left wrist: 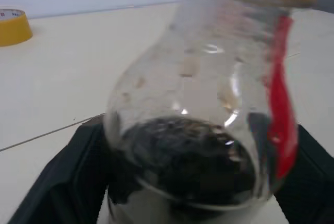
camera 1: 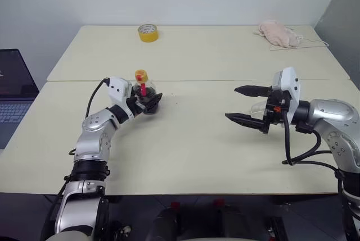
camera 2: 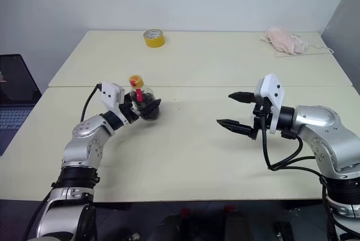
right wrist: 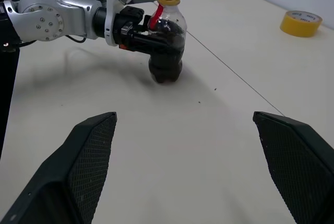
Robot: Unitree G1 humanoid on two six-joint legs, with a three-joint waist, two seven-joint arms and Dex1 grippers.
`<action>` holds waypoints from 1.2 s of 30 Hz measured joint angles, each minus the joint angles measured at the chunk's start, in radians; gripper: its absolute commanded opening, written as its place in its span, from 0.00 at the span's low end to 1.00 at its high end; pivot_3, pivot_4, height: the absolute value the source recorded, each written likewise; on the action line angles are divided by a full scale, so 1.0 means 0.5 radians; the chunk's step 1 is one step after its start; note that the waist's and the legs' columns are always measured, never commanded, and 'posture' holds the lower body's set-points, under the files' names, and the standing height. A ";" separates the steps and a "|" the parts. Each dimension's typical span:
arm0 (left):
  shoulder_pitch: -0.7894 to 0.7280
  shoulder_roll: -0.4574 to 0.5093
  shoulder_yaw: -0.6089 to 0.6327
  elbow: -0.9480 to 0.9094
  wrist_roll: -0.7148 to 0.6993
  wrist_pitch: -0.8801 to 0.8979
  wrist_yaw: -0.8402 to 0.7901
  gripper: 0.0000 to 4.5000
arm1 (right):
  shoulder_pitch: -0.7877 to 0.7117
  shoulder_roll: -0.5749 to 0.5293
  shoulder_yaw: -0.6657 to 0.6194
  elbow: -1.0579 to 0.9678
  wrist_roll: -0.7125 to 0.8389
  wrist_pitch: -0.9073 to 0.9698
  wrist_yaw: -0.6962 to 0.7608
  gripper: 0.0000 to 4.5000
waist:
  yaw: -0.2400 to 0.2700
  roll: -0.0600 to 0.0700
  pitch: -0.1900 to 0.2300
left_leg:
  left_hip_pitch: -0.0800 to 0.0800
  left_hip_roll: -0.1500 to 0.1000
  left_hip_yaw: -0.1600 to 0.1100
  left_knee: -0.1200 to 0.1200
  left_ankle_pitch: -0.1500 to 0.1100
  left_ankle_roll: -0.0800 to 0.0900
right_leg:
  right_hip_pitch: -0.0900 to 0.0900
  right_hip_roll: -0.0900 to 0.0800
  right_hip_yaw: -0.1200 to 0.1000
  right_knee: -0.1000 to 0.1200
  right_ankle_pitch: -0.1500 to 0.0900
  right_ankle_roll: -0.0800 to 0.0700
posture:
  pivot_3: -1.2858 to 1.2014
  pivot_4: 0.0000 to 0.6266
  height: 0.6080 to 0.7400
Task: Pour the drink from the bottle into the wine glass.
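Bottle (right wrist: pixel 166 51), stubby clear plastic, seemingly clasped by left gripper (right wrist: pixel 151 41); right gripper (camera 1: pixel 246 105) gapes wide.

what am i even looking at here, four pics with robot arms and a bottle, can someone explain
This is a humanoid robot with two arms, each ending in a gripper of two black fingers. The two wide pictures come from cameras in its head, looking down over a pale table. The other two come from cameras on its wrists, looking along each gripper's fingers.

The left gripper is closed around the lower body of a small bottle of dark drink, which stands upright with its yellow cap on. The right gripper is wide open and holds nothing; its fingers frame the right wrist picture.

At the far edge of the table lie a yellow tape roll and a pink cloth. A laptop sits off to the robot's left.
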State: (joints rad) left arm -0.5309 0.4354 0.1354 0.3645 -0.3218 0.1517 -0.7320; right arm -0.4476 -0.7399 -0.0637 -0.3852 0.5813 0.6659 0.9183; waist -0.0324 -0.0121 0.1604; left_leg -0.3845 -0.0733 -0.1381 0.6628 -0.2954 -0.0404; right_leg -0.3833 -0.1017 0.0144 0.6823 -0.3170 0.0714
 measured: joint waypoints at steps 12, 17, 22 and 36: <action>0.361 -0.104 0.045 -0.531 -0.025 0.083 0.257 0.58 | -0.133 0.188 0.016 0.025 -0.023 -0.032 -0.185 1.00 | -0.002 -0.001 0.000 | 0.000 0.001 -0.001 0.000 0.000 0.000 | -0.002 0.000 0.001 0.000 0.000 0.000 | 0.52 0.24 1.00; 0.496 -0.229 0.061 -0.906 -0.021 0.192 0.532 0.58 | -0.206 0.477 0.111 -0.030 -0.043 -0.019 -0.456 1.00 | -0.001 -0.003 -0.001 | -0.002 -0.001 0.000 0.000 0.000 0.000 | -0.002 -0.002 0.002 0.000 0.000 0.000 | 0.52 0.24 1.00; 0.595 -0.401 -0.127 -1.142 -0.002 0.301 0.688 0.58 | -0.394 0.763 0.376 -0.052 -0.227 0.021 -0.774 1.00 | 0.000 -0.003 -0.001 | -0.002 -0.001 0.000 0.001 0.000 0.000 | -0.003 -0.001 0.002 0.001 0.000 0.001 | 0.52 0.24 1.00; 0.599 -0.414 -0.163 -1.141 0.076 0.386 0.834 0.58 | -0.550 0.943 0.707 0.212 -0.681 -0.046 -0.885 1.00 | -0.007 -0.004 -0.001 | -0.002 -0.001 0.000 -0.002 0.000 0.000 | -0.005 -0.001 0.003 0.001 0.001 0.001 | 0.52 0.24 1.00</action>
State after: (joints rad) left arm -0.2312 0.2286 0.0539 -0.2061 -0.2836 0.3449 -0.3148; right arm -0.7229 -0.2684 0.2895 -0.2794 0.2406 0.6428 0.4757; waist -0.0358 -0.0138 0.1597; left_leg -0.3853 -0.0738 -0.1379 0.6619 -0.2954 -0.0405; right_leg -0.3859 -0.1020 0.0157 0.6828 -0.3167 0.0717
